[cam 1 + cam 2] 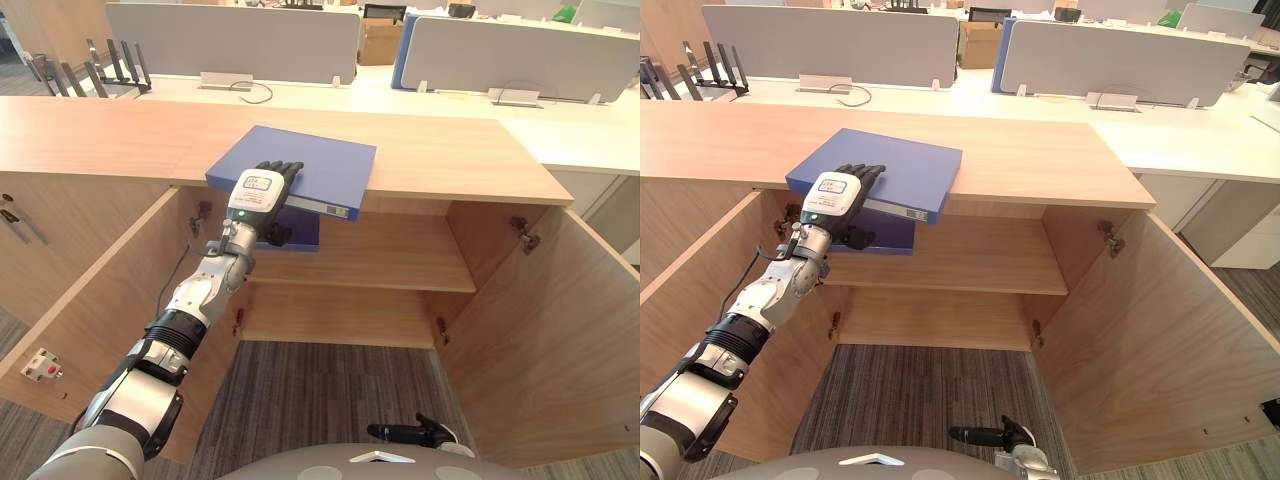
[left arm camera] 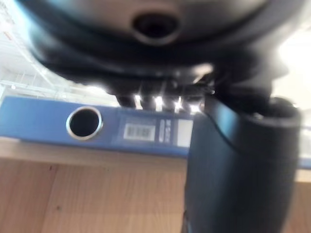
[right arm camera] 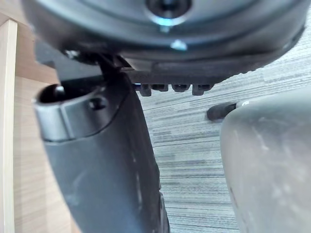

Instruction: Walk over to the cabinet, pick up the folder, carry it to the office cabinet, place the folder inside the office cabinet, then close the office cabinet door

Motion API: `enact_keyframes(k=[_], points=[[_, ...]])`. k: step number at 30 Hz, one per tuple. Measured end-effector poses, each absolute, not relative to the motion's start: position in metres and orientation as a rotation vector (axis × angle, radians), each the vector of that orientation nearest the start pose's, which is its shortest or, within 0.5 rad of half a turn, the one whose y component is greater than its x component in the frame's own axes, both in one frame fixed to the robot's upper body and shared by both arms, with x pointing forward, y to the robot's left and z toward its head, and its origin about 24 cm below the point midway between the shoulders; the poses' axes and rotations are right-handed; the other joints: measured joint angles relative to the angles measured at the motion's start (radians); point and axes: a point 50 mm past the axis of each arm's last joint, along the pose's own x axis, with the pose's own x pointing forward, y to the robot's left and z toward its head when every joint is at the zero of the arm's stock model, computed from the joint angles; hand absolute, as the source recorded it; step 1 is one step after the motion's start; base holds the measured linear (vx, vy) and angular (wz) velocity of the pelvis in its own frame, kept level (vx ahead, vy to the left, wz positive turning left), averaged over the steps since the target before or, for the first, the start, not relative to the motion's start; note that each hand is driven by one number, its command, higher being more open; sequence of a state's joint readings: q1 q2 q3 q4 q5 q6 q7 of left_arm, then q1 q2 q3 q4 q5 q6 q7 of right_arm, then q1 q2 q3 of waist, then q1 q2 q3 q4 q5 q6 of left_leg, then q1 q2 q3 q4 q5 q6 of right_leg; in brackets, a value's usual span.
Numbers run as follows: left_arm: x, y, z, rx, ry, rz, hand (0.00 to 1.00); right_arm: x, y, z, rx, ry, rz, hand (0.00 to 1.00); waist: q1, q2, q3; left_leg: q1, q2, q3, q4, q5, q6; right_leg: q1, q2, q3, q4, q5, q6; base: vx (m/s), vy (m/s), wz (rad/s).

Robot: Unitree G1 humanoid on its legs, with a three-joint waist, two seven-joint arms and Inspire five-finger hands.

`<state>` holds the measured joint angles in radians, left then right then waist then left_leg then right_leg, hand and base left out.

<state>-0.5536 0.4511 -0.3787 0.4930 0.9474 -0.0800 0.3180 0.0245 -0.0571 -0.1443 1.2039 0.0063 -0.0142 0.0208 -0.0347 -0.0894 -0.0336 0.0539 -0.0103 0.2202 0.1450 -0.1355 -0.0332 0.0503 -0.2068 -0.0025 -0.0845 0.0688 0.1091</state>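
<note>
Left eye view: blue folder [image 1: 310, 160] lies flat on top of the cabinet [image 1: 450, 160], at the front edge and left of centre. Its spine faces the robot. The long axis runs roughly along that edge, slightly skewed, so the spine's right end overhangs the open compartment. The left robot hand [image 1: 262, 190] meets it head-on from the front, fingers over the top cover and thumb tucked below the spine, so it's about to pinch the folder. Both cabinet doors [image 1: 530, 330] are swung open. Something darker blue sits on the upper shelf [image 1: 400, 260] right under the hand; can't tell what.

Right eye view: same layout. The right robot hand [image 1: 985, 436] hangs low in front of the cabinet, well apart from the folder, so the left one is the working hand.

Left wrist view: spine ring hole [image 2: 84, 123] and label face the palm, fingers hooked over the top edge, thumb [image 2: 238, 160] across the front of the spine.

Right wrist view: fingers loose, holding nothing, with carpet beyond.

My read: the coming move is closing the hand and turning the folder square with the cabinet's edge. The opening is directly below the folder.
</note>
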Motion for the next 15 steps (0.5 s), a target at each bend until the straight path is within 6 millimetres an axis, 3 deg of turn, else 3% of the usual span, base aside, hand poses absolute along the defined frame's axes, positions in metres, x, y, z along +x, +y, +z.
enact_keyframes(k=[9,15], points=[[0.356,0.157,0.119,1.536,-0.509,0.041,0.0,0.085,-0.187,-0.17,0.068,1.201,-0.175,1.0,-0.024,0.001,0.0,0.0,0.001,0.003,0.006,-0.005,-0.008,0.0,0.0,0.003,0.0,0.004,-0.005,-0.04,-0.028,-0.02],[0.359,0.164,0.111,1.556,-0.455,0.04,0.0,0.084,-0.193,-0.17,0.068,1.199,-0.201,1.0,-0.038,0.012,0.005,0.005,0.002,0.013,0.006,-0.012,-0.019,0.0,0.002,0.004,0.0,0.008,-0.02,-0.04,-0.021,-0.05]])
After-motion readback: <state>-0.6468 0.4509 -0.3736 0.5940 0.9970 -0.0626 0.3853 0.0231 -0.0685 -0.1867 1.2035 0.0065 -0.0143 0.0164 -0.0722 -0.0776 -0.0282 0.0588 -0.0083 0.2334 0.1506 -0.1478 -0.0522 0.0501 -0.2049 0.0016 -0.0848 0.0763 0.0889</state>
